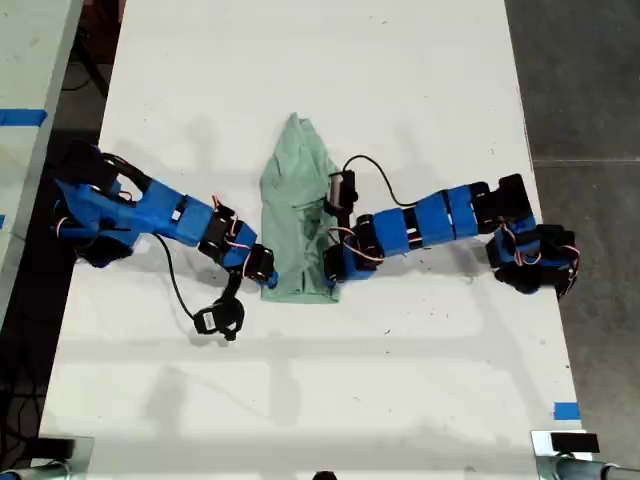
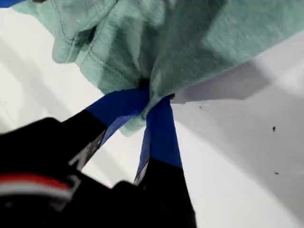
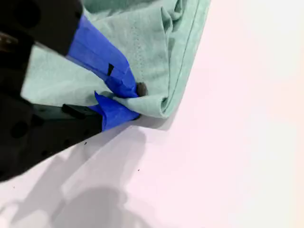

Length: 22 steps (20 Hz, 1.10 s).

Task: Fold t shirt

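Jaws of my first gripper (image 2: 147, 102) are pressing together on a bunched fold of the t shirt (image 2: 190, 42), the blue-taped fingers (image 2: 161, 137) converging where the mint cloth is gathering into a pinch. Just past that pinch the fabric is hanging slightly off the white table (image 2: 237, 156) and casting a grey shadow beneath its edge.

Jaws of my second gripper (image 3: 128, 102) are likewise closing on cloth, gripping a rolled, stitched hem at a corner of the t shirt (image 3: 142, 42). That corner is held slightly above the table (image 3: 247, 118).

In the exterior view, the t shirt (image 1: 298, 200) is lying near the middle of the table (image 1: 400, 80) as a narrow, lengthwise-folded strip, tapering toward the far end and squared off at the near end. Two blue arms are reaching in, one from the exterior view's left (image 1: 150, 215) and one from its right (image 1: 440, 220), each meeting a lower corner of the garment. Which of them is carrying which gripper, I cannot tell. A black cable (image 1: 180, 290) is trailing from the arm on the exterior view's left across the tabletop. Farther out, a small patch of blue tape (image 1: 566, 410) is sitting near the table's edge on the exterior view's right.
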Available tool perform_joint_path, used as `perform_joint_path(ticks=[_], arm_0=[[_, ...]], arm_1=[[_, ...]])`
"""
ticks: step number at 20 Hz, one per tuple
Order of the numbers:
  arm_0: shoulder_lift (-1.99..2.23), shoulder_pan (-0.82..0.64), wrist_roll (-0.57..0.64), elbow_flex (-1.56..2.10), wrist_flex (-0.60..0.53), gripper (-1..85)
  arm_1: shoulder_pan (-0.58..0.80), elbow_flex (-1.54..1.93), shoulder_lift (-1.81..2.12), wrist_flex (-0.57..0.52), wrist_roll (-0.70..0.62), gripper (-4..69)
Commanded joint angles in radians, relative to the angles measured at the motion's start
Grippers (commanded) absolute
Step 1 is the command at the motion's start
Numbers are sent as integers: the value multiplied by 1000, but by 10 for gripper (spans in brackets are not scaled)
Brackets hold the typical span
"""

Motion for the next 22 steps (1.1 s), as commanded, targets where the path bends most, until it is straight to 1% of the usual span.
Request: perform_joint_path(ticks=[1, 3, 5, 6, 8, 10, 11, 12, 13, 14, 15, 18, 19, 20, 21, 22], arm_0=[[31, 49, -41, -97, 74, -2], [100, 48, -52, -175, 172, -2], [189, 3, -48, -261, 295, -2], [233, -41, -43, -293, 368, -2], [325, -186, 11, -314, 469, -2], [394, -383, 86, -314, 551, -2], [408, -494, 130, -314, 584, 4], [416, -601, 173, -316, 598, 112], [408, -701, 216, -331, 623, 192], [385, -795, 255, -373, 670, 221], [368, -874, 291, -419, 713, 228], [370, -1046, 393, -557, 831, 221], [408, -1075, 426, -558, 842, 196], [474, -1086, 454, -538, 844, 106], [566, -1085, 459, -497, 845, -1], [666, -1060, 462, -465, 847, -2]], arm_1=[[-35, -152, 23, 100, 8, 1], [-31, -299, 37, 201, -5, 1], [14, -356, 110, 239, -31, 1], [58, -345, 166, 250, -38, 1], [184, -321, 259, 252, -72, 1], [325, -333, 284, 252, -130, 4], [397, -333, 287, 247, -158, 25], [465, -334, 285, 235, -196, 130], [531, -344, 284, 247, -221, 253], [597, -356, 291, 276, -247, 275], [660, -356, 316, 313, -270, 279], [821, -330, 431, 454, -311, 274], [856, -313, 482, 511, -321, 271], [876, -268, 551, 543, -342, 247], [882, -193, 647, 549, -359, 2], [870, -101, 762, 549, -357, 5]])
